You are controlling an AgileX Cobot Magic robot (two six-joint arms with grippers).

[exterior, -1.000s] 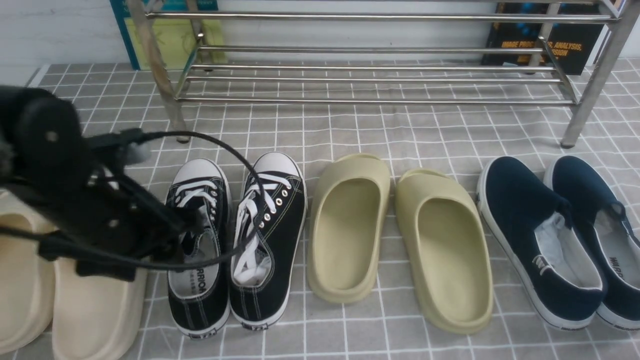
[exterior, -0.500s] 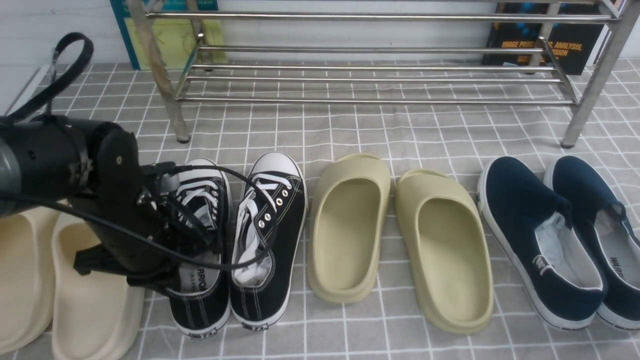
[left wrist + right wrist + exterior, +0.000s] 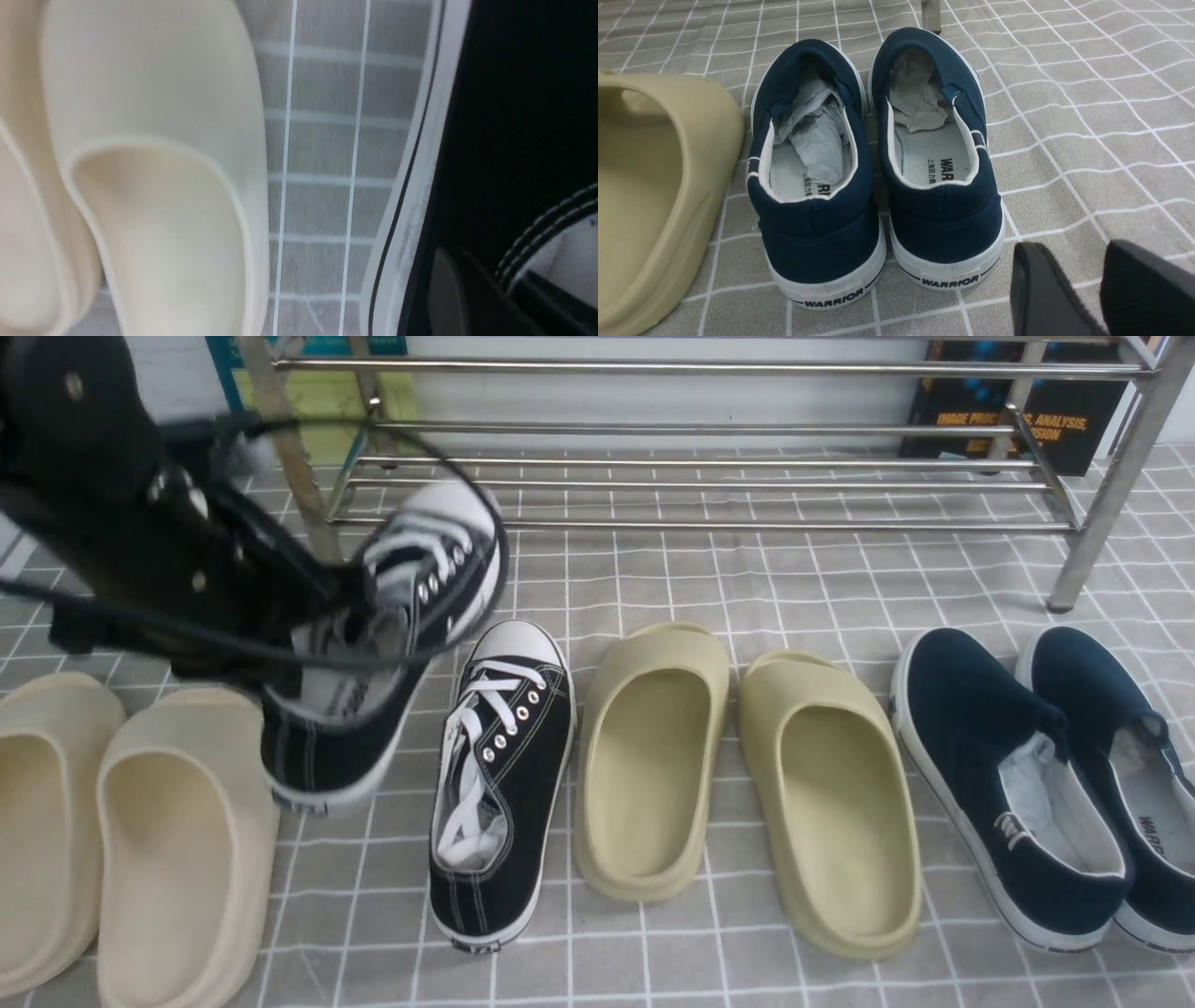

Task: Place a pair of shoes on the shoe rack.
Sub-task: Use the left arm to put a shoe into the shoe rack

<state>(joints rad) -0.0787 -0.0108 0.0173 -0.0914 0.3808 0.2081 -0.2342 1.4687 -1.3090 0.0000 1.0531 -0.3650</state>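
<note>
Sneakers (image 3: 500, 784): two, one held by one end effector (image 3: 486, 284)

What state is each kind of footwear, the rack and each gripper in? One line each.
Left black sneaker: lifted, tilted
Right black sneaker: on the floor, laces loose
Olive slides: on the floor, apart
Cream slides: on the floor, side by side
Navy slip-ons: on the floor, paper-stuffed
Rack: upright
Left gripper: shut on left black sneaker
Right gripper: slightly open
</note>
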